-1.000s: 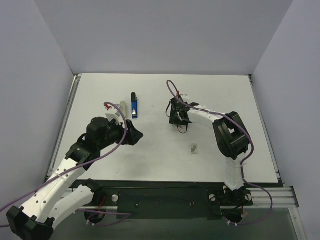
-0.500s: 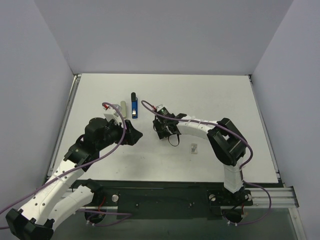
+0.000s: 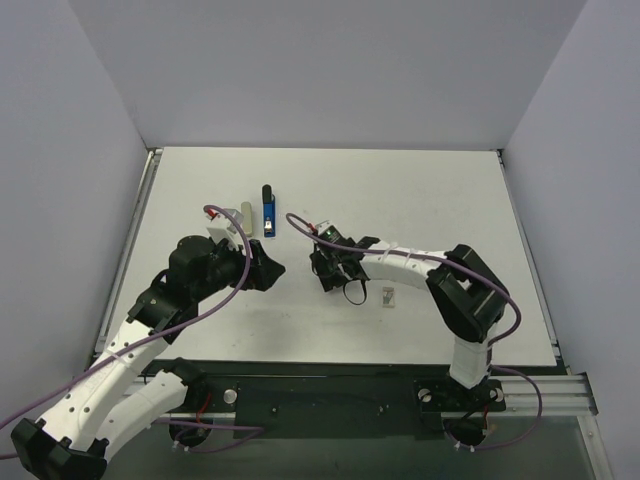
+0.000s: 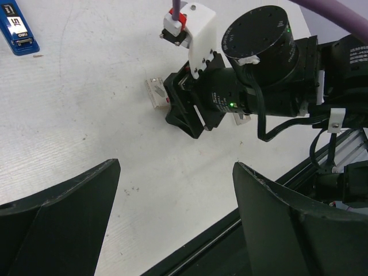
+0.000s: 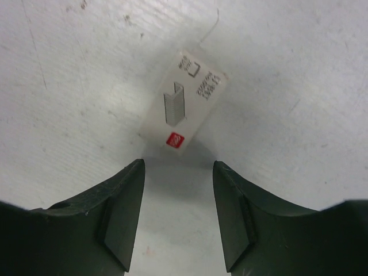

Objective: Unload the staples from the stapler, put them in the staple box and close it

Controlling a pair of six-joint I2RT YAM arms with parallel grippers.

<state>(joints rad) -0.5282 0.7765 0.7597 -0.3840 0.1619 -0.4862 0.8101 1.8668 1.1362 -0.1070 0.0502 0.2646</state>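
The slim blue stapler [image 3: 268, 218] lies shut on the table behind centre, its dark end pointing away; it also shows in the left wrist view [image 4: 18, 29]. A short grey strip of staples [image 5: 175, 103] is printed on a small white box [image 5: 185, 100] with a red logo, just ahead of my right gripper [image 5: 178, 167]. That gripper is open, with only bare table between its fingers. From above, another box [image 3: 389, 297] lies right of the right gripper [image 3: 343, 278]. My left gripper [image 3: 270, 268] hangs open and empty, below the stapler and left of the right gripper.
A pale grey-white short bar [image 3: 245, 217] lies just left of the stapler. The right wrist with its purple cable [image 4: 241, 75] fills the middle of the left wrist view. The table's near edge and a black rail [image 4: 230, 230] run close below the left fingers.
My right gripper has swung left and toward the near edge, staying low close to the small white box. The left arm has barely moved. The stapler lies where it was, but the box has been moved.
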